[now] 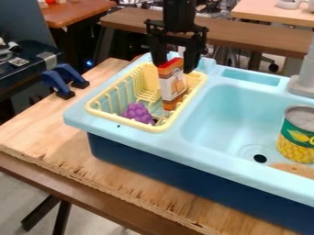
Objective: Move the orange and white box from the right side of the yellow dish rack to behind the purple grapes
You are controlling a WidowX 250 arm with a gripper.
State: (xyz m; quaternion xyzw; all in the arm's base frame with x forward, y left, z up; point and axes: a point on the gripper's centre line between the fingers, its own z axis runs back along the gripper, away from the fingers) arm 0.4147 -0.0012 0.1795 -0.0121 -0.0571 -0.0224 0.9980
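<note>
At the top centre, the black gripper is over the yellow dish rack, its fingers on either side of the upper end of a small orange, white and red box. The box stands upright inside the rack, toward its right side. Purple toy grapes lie in the rack's front part, to the left of the box's lower end.
The rack sits at the left of a light blue toy sink. In the basin at right are a corn can and a brownish item. A grey faucet rises behind the basin; blue clamps sit left.
</note>
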